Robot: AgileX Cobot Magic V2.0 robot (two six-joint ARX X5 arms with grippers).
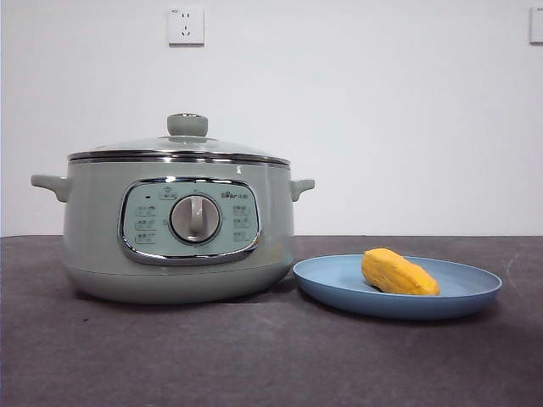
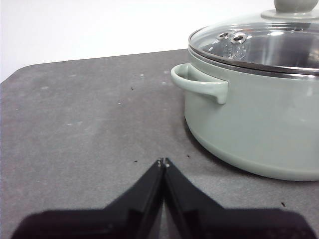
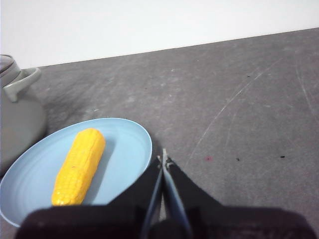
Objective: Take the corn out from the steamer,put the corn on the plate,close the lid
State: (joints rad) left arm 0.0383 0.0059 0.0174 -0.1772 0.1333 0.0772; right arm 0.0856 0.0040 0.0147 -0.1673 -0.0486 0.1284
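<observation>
The yellow corn [image 1: 399, 272] lies on the light-blue plate [image 1: 462, 292], just right of the sage-green steamer [image 1: 178, 225]. The glass lid [image 1: 182, 146] sits shut on the steamer, its green knob up. No arm shows in the front view. My left gripper [image 2: 163, 161] is shut and empty, apart from the steamer [image 2: 259, 124] and off its handle side, with the lid [image 2: 264, 45] in sight. Beside the plate [image 3: 127, 164], my right gripper [image 3: 163, 158] is shut and empty, close to the rim; the corn [image 3: 79, 167] lies lengthwise on it.
The dark grey table [image 1: 254, 356] stretches in front of the steamer and plate. A white wall with a socket [image 1: 186, 25] stands behind. The steamer's side handle [image 2: 199, 82] juts toward my left gripper.
</observation>
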